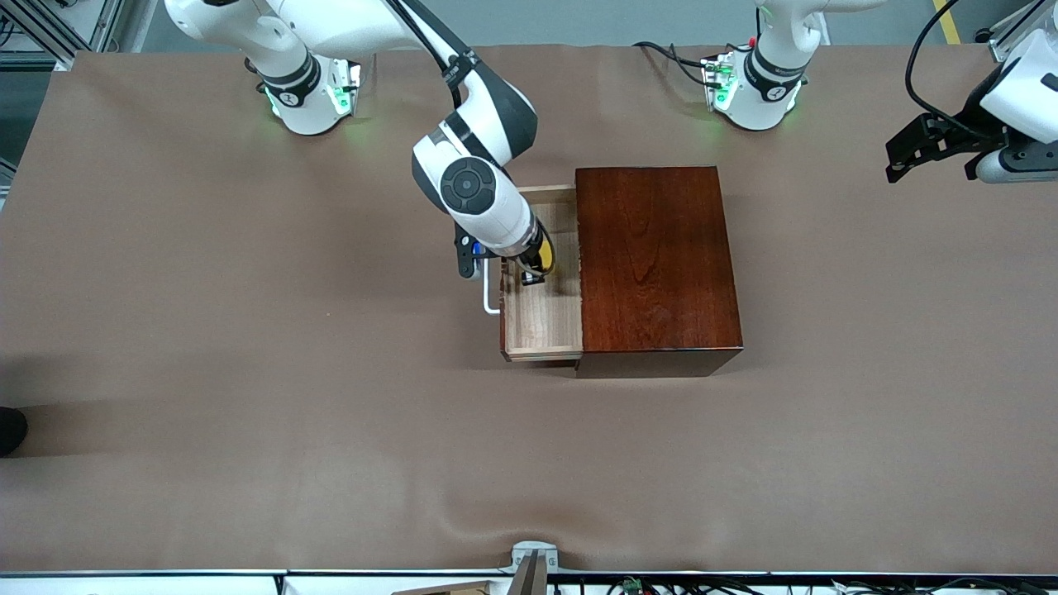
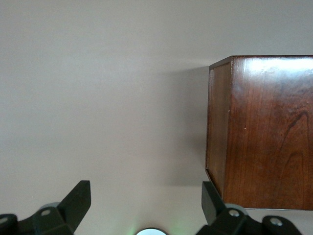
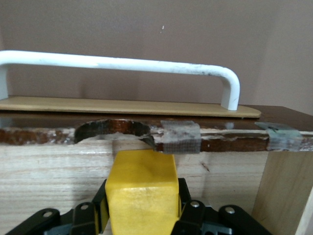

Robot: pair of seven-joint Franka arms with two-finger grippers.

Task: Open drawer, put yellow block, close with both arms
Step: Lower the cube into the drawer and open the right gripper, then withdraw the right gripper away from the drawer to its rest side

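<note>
Right gripper [image 1: 533, 275] letting go of the yellow block [image 3: 142, 191] inside the open drawer [image 1: 545, 318].

The block is sitting between the right gripper's opening fingers, down in the pale tray just inside the drawer front with its white handle [image 3: 117, 66]. The left gripper [image 1: 922, 149] is waiting, fingers spread apart, over the worktop [image 1: 248, 372] at the left arm's end, well apart from the mahogany box [image 1: 653, 264].

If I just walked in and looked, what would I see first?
First, the right gripper reaching down into the open drawer, letting go of the bright yellow block. The drawer sticks out of the dark wooden box in the middle of the table, toward the right arm's end. The left gripper waits open in the air near the left arm's end of the table.
</note>
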